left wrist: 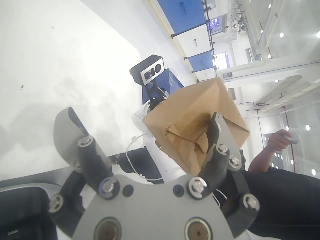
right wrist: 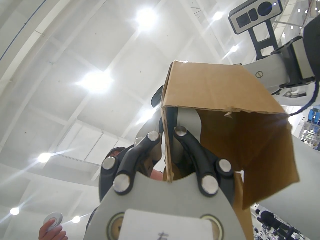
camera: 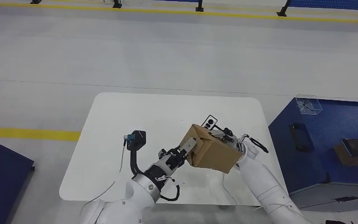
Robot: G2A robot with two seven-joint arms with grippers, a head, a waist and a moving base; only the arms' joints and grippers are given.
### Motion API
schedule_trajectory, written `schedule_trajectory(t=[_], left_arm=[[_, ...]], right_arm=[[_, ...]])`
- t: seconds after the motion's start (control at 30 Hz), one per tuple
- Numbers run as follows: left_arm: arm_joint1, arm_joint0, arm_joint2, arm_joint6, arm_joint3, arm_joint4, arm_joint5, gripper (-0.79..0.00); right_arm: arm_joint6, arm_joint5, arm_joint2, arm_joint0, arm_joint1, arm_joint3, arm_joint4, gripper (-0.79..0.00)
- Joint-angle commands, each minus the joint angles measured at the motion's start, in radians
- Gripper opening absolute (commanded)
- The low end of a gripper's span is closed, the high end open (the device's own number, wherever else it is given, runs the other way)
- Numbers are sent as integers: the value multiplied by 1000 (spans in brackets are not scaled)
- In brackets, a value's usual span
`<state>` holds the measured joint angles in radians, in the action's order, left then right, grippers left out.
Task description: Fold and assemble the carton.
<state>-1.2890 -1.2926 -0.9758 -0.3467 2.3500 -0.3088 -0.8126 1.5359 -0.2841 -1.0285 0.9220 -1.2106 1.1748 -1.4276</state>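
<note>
Left gripper (camera: 184,150) is spread, one finger against the end flaps of the carton (camera: 215,152), which hangs above the table (camera: 140,117) between both pincers. Right gripper (right wrist: 167,126) pinches one wall edge. Judgement: press the flaps in squarely against that pinch, or the seam may spring open.

Operator: Confirm light level in the top view.
Technician: Bright and even, from overhead. Note soft, diffuse light across the white rounded tabletop (camera: 168,123).
Operator: Check the left wrist view.
Technician: Note the same tabletop washed out to flat white, and straight lines bowed toward the edges.
Operator: Check the right wrist view.
Technician: Aimed up into round white ceiling lamps (right wrist: 146,17). Note star-shaped flare streaks around each, a lit outer face on the brown cardboard carton (right wrist: 220,88), and darker shade inside it.
</note>
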Motion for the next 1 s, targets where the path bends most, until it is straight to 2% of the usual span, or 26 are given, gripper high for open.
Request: schedule_trajectory(t=[0.0,0.3,0.43,0.6,0.73,0.97], left_arm=[[-1,4,7,-8,0,-6,-15,0],[-5,25,26,-18,0,-38,-79,0],[-10,22,17,2,0,-24,-59,0],[-18,-1,-33,61,0,54,30,0],[-20,-12,-59,47,0,97,41,0],[-9,14,-23,-57,0,9,-60,0]], right_arm=[[0,0,2,-1,1,2,-2,-785],[0,2,13,-11,5,3,4,-785],[0,0,14,-14,3,-7,-2,-785],[0,2,13,-17,2,-5,-6,-785],[0,2,13,-17,2,-5,-6,-785],[0,2,13,-17,2,-5,-6,-785]])
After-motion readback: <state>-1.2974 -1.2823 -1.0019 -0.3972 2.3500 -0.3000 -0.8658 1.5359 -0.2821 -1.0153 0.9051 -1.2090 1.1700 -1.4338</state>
